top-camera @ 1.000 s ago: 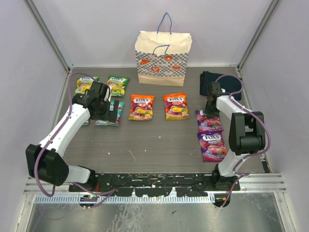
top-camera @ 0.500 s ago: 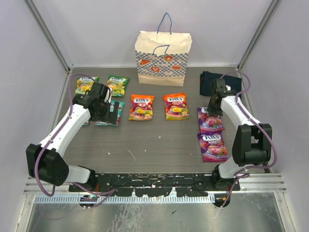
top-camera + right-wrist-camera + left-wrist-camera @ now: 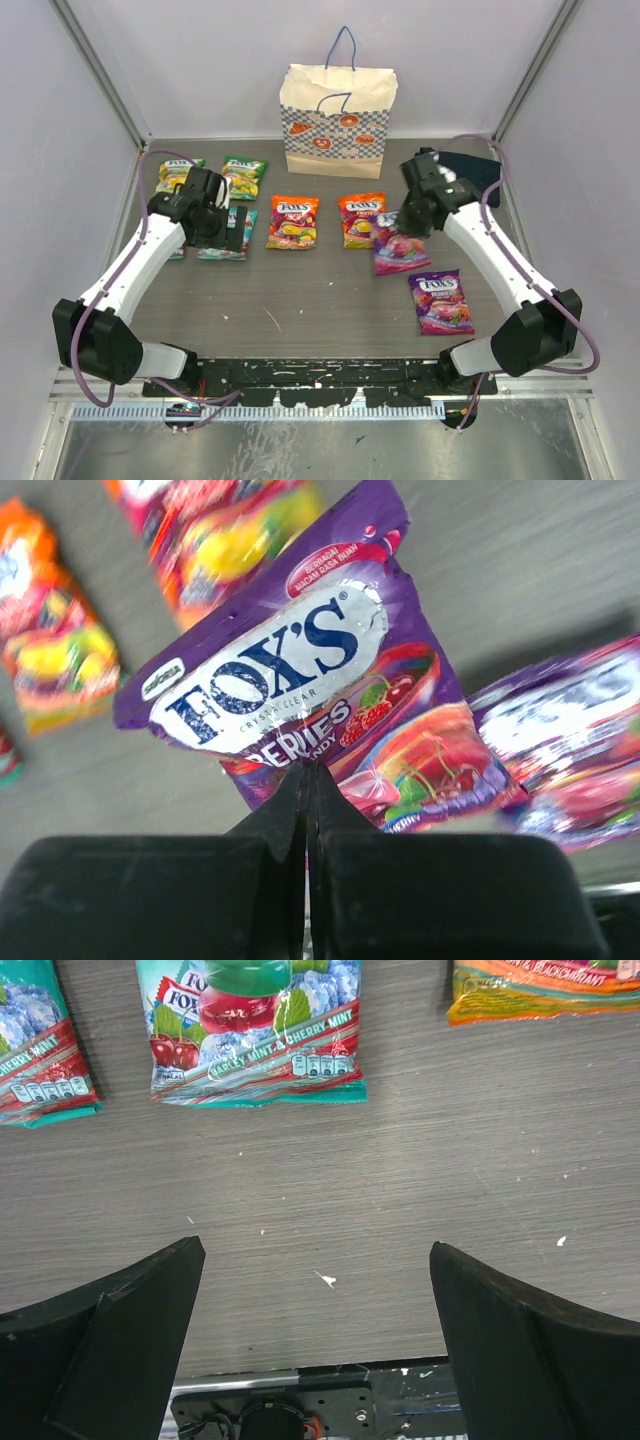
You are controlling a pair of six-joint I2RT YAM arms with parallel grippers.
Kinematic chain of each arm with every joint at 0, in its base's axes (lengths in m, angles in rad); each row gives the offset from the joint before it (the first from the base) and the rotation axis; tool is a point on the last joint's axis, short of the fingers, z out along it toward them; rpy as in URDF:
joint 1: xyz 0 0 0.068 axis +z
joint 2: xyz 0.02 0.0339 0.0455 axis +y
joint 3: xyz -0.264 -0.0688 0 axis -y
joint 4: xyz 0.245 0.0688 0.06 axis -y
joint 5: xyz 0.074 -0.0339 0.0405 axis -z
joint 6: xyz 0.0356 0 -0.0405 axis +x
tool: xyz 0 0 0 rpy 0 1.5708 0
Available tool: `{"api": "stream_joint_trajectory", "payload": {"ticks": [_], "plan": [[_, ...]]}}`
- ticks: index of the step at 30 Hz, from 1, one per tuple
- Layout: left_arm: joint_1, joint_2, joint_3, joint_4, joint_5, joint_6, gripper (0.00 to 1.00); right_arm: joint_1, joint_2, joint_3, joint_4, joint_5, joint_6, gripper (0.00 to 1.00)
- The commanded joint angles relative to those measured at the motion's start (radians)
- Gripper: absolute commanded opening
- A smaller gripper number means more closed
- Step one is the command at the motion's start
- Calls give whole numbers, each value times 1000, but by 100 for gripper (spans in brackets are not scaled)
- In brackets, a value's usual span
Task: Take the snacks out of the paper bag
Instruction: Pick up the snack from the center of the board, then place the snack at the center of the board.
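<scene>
Your right pincer [image 3: 307, 772] grips the glossy, crinkled purple packet [image 3: 290, 680] by one edge, beside an orange packet [image 3: 355, 215]. Your left pincer [image 3: 315, 1255] gapes wide over the grainy grey worktop [image 3: 420, 1170], a flat teal packet [image 3: 255, 1030] just ahead.

Glossy plastic film covers the purple packet [image 3: 280, 670], the paper bag [image 3: 338, 100] looks matt, the table [image 3: 400, 1180] dull wood-grained.

White arms [image 3: 130, 262], seemingly matte black fingers [image 3: 110, 1350]
</scene>
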Motion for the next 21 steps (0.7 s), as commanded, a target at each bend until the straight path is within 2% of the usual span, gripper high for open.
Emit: {"api": "stream_joint_trajectory", "payload": {"ticks": [1, 5, 10, 17, 21], "plan": [[26, -10, 63, 20, 67, -30, 98, 237, -28, 10, -79, -7, 357, 1], [31, -19, 66, 26, 75, -49, 98, 450, 71, 39, -51, 57, 583, 1], [51, -46, 67, 5, 70, -50, 98, 602, 293, 216, -40, 74, 774, 1], [85, -130, 10, -29, 79, -54, 98, 692, 607, 568, -160, 112, 894, 1], [87, -167, -25, -43, 62, -44, 98, 730, 690, 652, -184, 98, 923, 1]]}}
